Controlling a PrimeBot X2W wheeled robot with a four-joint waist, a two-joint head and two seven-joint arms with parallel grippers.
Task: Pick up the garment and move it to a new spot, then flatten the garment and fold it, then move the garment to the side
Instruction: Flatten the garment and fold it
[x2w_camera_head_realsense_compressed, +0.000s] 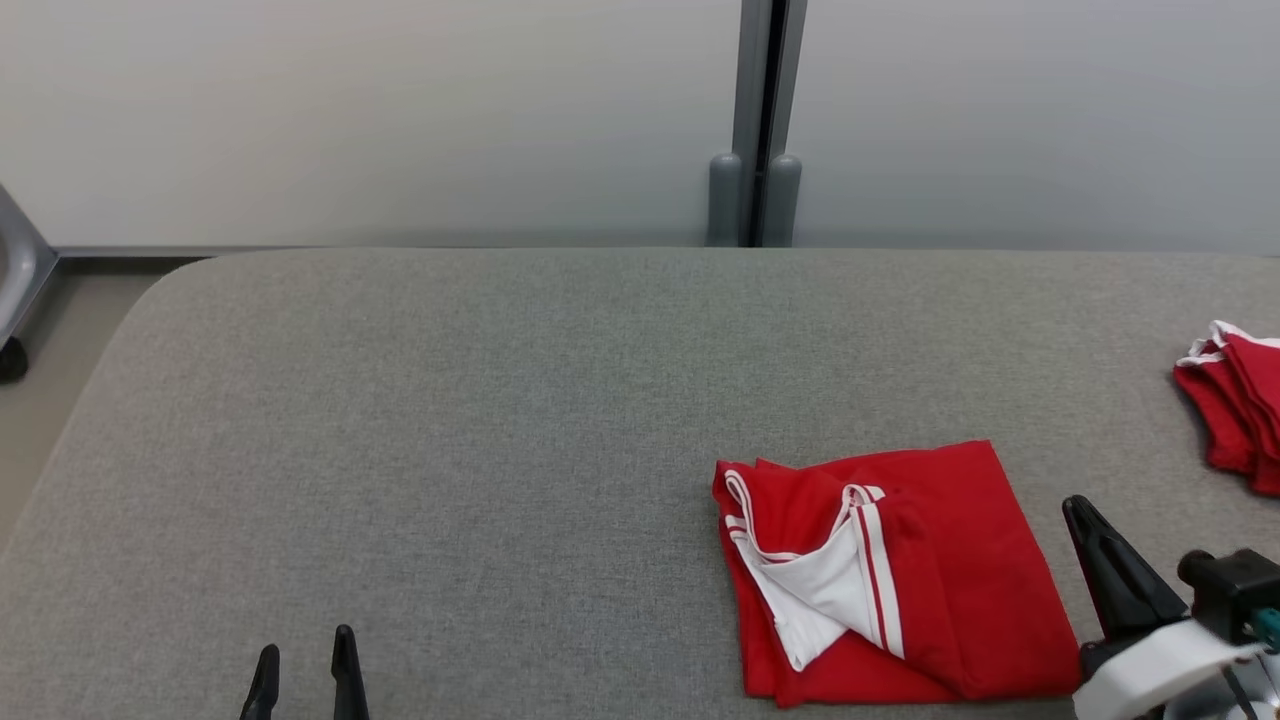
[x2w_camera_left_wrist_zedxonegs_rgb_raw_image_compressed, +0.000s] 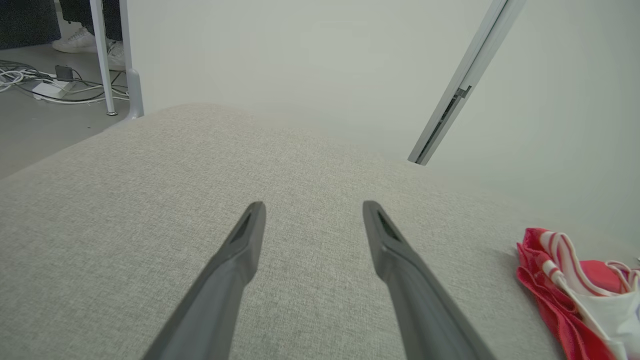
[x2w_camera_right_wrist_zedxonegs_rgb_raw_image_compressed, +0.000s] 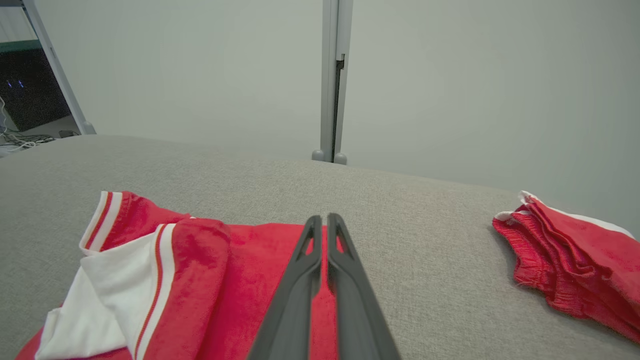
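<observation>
The garment (x2w_camera_head_realsense_compressed: 930, 570) is red with white striped trim. It lies folded into a rough square on the grey table (x2w_camera_head_realsense_compressed: 500, 420), right of centre, with a white panel showing on its left half. My right gripper (x2w_camera_head_realsense_compressed: 1075, 505) hovers just off the garment's right edge. In the right wrist view its fingers (x2w_camera_right_wrist_zedxonegs_rgb_raw_image_compressed: 324, 217) are pressed together above the red cloth (x2w_camera_right_wrist_zedxonegs_rgb_raw_image_compressed: 240, 280), with nothing seen between them. My left gripper (x2w_camera_head_realsense_compressed: 305, 650) stands open at the lower left over bare table, fingers (x2w_camera_left_wrist_zedxonegs_rgb_raw_image_compressed: 312, 205) spread, and the garment (x2w_camera_left_wrist_zedxonegs_rgb_raw_image_compressed: 560, 290) shows far to its right.
A second red folded cloth (x2w_camera_head_realsense_compressed: 1235, 420) lies at the table's right edge, also in the right wrist view (x2w_camera_right_wrist_zedxonegs_rgb_raw_image_compressed: 570, 260). A pale wall with a grey post (x2w_camera_head_realsense_compressed: 757, 130) stands behind the table. Cables (x2w_camera_left_wrist_zedxonegs_rgb_raw_image_compressed: 45, 85) lie on the floor beyond the table's left end.
</observation>
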